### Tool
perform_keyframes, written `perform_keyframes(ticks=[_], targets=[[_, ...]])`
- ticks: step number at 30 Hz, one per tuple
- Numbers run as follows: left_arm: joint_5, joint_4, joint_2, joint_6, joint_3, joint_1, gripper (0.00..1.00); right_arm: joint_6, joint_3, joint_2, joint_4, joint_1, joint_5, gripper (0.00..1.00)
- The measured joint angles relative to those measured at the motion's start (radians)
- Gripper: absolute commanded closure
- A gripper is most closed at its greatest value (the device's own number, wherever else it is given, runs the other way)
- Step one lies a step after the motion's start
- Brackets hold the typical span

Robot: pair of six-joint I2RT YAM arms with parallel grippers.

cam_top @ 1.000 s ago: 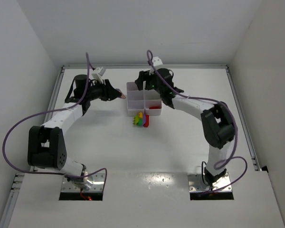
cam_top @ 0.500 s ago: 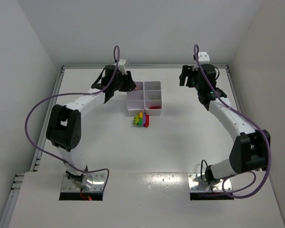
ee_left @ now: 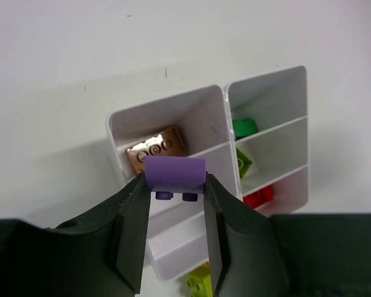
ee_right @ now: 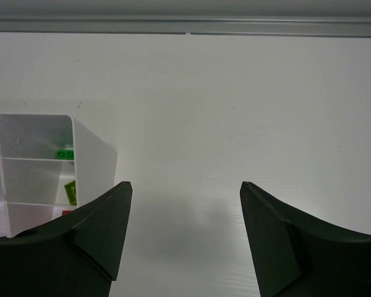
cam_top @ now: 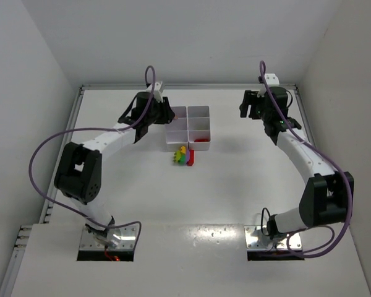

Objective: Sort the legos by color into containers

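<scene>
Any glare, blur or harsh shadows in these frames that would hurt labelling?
Top external: even light, soft shadows, mild glare on the table at its near end. Left wrist: purple brick and tray sharp, fingers nearly black. Right wrist: sharp, faint shadow between its fingers.

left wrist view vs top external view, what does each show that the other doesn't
Only left wrist: a small purple plastic brick clamped in the left gripper, and a shiny bronze brick in a corner compartment of the white six-compartment plastic tray. Only top external: the right gripper, off to that tray's right. Both: the tray and a red brick in it.
</scene>
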State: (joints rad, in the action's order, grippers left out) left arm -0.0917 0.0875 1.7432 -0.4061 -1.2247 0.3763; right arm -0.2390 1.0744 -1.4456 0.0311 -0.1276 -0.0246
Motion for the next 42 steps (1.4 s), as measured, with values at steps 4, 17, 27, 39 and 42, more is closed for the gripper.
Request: perform_keyframes(ticks=[4,17,27,39,42], targets=[[0.003,0.011,-0.092,-0.018,0.060,0.008,1.00,-0.001,-0.004,0.000,0.000,0.003,0.017,0.28],[0.012,0.004,-0.113,-0.047,0.086,0.026,1.00,-0.012,-0.005,-0.011,0.000,0.003,0.058,0.28],[0.029,-0.013,-0.007,-0.048,0.084,0.045,0.84,-0.015,-0.005,-0.012,0.000,0.003,0.062,0.28],[0.003,-0.018,0.023,-0.039,0.063,0.045,0.28,-0.014,-0.005,-0.026,0.003,0.003,0.104,0.28],[-0.033,-0.010,0.009,-0.029,0.080,0.045,0.26,-0.014,-0.005,-0.031,0.009,0.003,0.114,0.28]])
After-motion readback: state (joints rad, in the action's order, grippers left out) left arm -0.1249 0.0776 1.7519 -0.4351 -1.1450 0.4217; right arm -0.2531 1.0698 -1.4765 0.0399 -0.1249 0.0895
